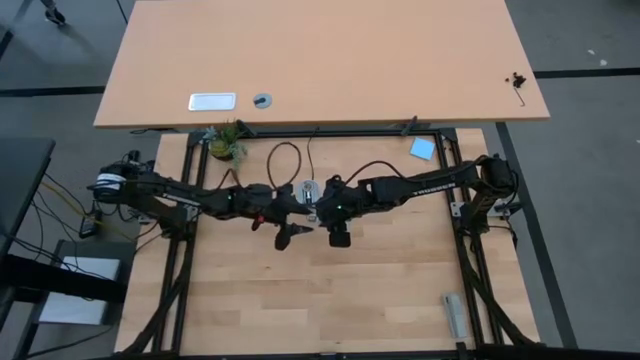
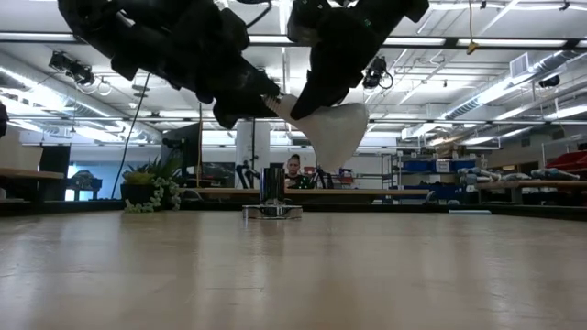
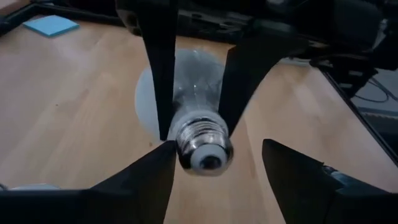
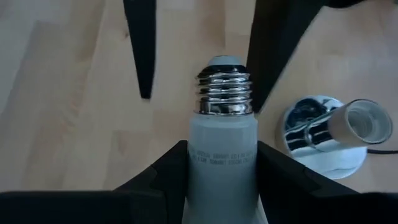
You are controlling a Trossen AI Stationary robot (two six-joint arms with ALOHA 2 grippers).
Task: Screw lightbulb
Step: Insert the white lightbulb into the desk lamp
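The lightbulb (image 4: 222, 155) is white with a silvery screw base (image 4: 225, 90) and hangs above the middle of the table in my right gripper (image 4: 221, 149), which is shut on it. The base points away from the right wrist, toward my left gripper (image 3: 219, 146). That gripper is open, with one finger on either side of the screw base (image 3: 202, 142). The round silver socket (image 4: 323, 134) stands on the table just beyond them, on its black cord (image 1: 285, 160). In the low view the bulb's globe (image 2: 337, 128) is well clear of the tabletop. My right gripper pinches the bulb's white neck (image 4: 222, 163) between its two fingers, just behind the screw base. The fingers slant down from the table's right and lie across the bulb. The bulb is lifted clear, base foremost. My left gripper has one fingertip (image 3: 163, 154) right beside the screw base; I cannot tell whether it touches.
A small potted plant (image 1: 225, 140) stands at the far left and a blue note (image 1: 422, 149) lies at the far right. A grey bar (image 1: 455, 315) lies near the right front corner. A second tan table (image 1: 320, 60) stands beyond the far edge. The near half is bare wood.
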